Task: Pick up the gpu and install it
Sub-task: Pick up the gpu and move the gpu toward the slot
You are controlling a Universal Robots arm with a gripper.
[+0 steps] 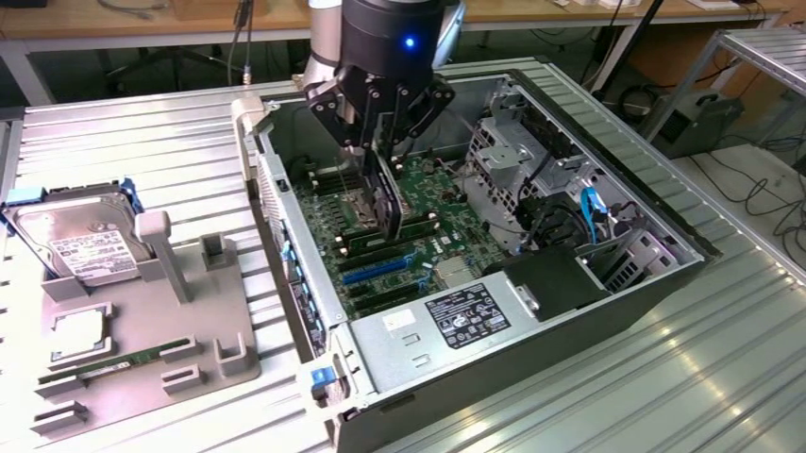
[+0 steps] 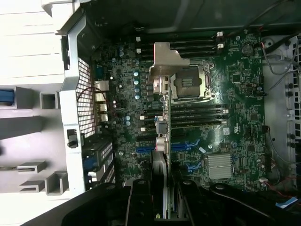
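Gpu [image 1: 385, 203] hangs on edge in the exterior view, pinched by the jaws of the gripper [image 1: 381, 151] and reaching below them over the motherboard [image 1: 422, 250], and in the wrist view its thin edge runs between the two fingers [image 2: 139, 202].

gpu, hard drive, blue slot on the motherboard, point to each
gpu [image 1: 384, 203] exterior view, lower part of the upright card
hard drive [image 1: 78, 247] exterior view, its white label
blue slot [image 1: 377, 272] exterior view, middle of its length
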